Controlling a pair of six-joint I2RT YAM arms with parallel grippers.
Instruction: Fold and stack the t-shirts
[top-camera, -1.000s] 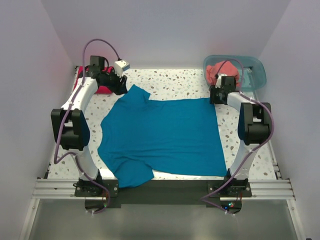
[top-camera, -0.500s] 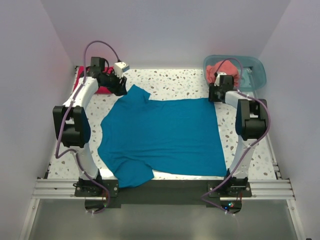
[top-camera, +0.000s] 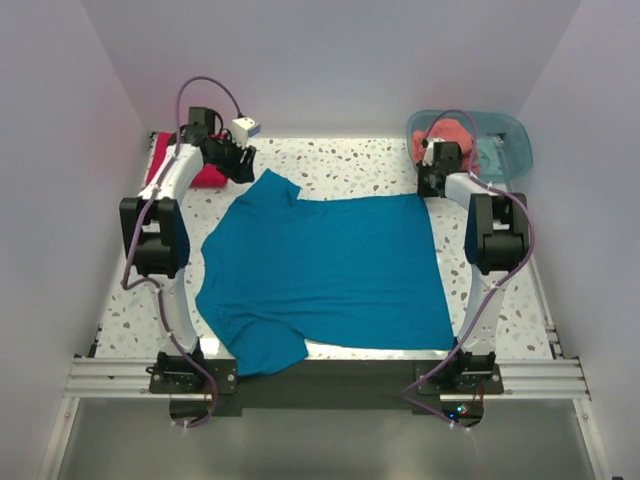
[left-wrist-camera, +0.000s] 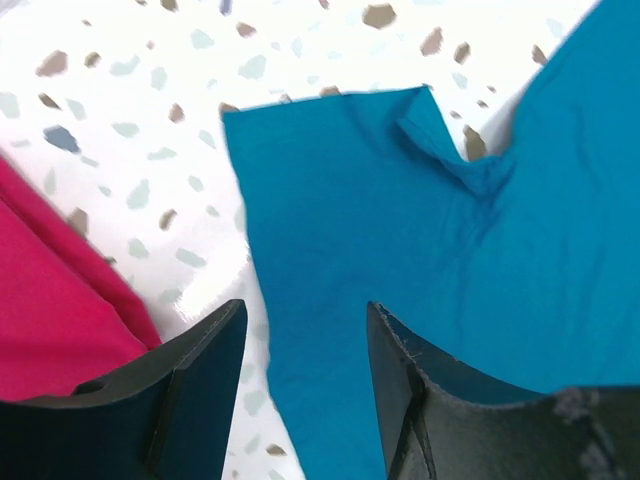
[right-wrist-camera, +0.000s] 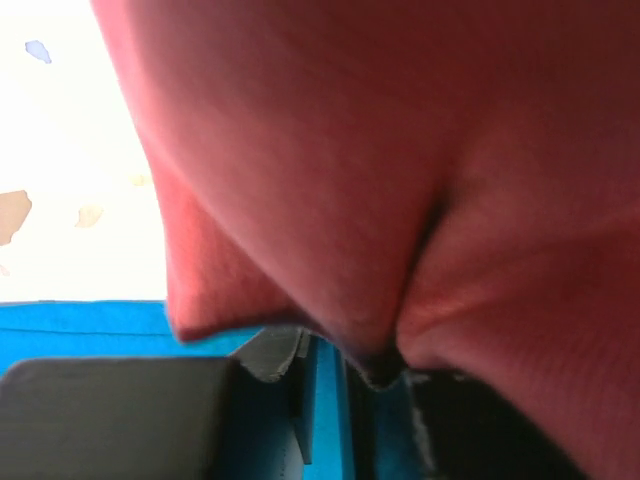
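While the teal-blue t-shirt (top-camera: 330, 270) lies spread flat across the middle of the worktop (top-camera: 350, 160), treat the fold as not yet begun. The left jaws stand wide and empty, straddling the outer edge of its far-left sleeve (left-wrist-camera: 330, 200); the right jaws stand narrow at the near rim of the translucent tub (top-camera: 512, 150), closed at the teal-blue t-shirt's far-right corner, with the salmon-coral t-shirt (right-wrist-camera: 400, 150) only hanging in front of the wrist camera; the crimson-magenta t-shirt (left-wrist-camera: 50, 320) sits folded in the far-left corner. Next, you would probably lower the left jaws onto the sleeve hem; the right jaws are already at the opposite corner and keep hold there.
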